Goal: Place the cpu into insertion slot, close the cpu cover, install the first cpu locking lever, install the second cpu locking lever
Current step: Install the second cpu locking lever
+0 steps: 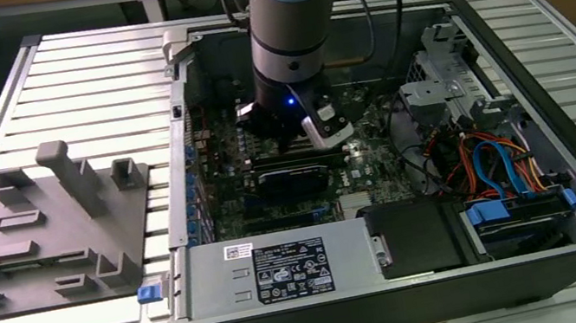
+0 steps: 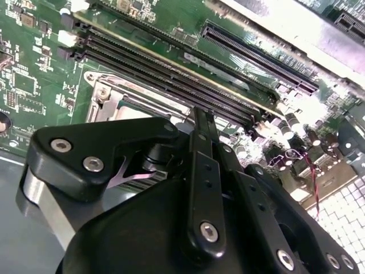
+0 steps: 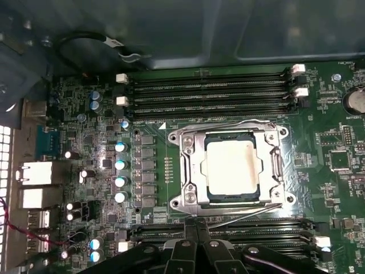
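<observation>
Inside an open computer case lying on a slatted metal table, the robot arm reaches down over the green circuit board. At the board's middle, in the first wrist view, the cpu sits in the insertion slot, its dull silver top showing through the square window of the cpu cover, which lies flat over the socket. Thin wire levers run along two opposite sides of the cover, beside the long black memory slots. The gripper hangs just past one edge of the socket, its black fingers drawn close together and carrying nothing. A grey fixture block rests on the table, well apart, at the exterior view's left.
</observation>
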### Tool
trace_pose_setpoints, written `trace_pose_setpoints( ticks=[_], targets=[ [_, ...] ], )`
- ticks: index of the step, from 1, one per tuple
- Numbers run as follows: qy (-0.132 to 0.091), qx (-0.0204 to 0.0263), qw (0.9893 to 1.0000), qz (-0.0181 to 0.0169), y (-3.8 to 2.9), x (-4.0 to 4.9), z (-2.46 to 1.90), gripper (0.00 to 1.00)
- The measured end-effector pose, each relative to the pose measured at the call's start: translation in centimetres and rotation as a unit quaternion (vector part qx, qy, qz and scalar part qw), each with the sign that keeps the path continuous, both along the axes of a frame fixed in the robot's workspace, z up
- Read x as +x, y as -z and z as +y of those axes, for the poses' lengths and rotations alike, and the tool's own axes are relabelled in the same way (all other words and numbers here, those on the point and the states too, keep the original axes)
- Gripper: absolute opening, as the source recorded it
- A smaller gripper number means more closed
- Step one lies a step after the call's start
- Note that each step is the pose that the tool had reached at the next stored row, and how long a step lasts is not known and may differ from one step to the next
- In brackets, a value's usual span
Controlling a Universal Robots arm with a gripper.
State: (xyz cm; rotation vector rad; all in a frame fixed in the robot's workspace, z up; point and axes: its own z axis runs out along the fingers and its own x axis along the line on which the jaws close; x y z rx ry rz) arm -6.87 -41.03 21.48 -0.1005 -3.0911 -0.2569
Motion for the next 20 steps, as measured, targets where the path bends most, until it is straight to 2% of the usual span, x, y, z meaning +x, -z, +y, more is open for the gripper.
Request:
trace_pose_setpoints(
  ticks=[5,7,13,18,20],
  targets=[
    [0.000,0.0108,0.9999,0.0000,0.26,-0.31,-0.42,0.10],
    [0.000,0.0129,0.9999,-0.0001,0.42,-0.42,-0.51,0.10],
    [0.001,0.0176,0.9998,0.0000,1.15,-0.54,-0.53,0.10],
    [0.001,0.0276,0.9996,0.0000,1.53,-0.69,-0.53,0.10],
    [0.001,0.0295,0.9996,0.0000,1.55,-0.79,-0.53,0.10]
  ],
)
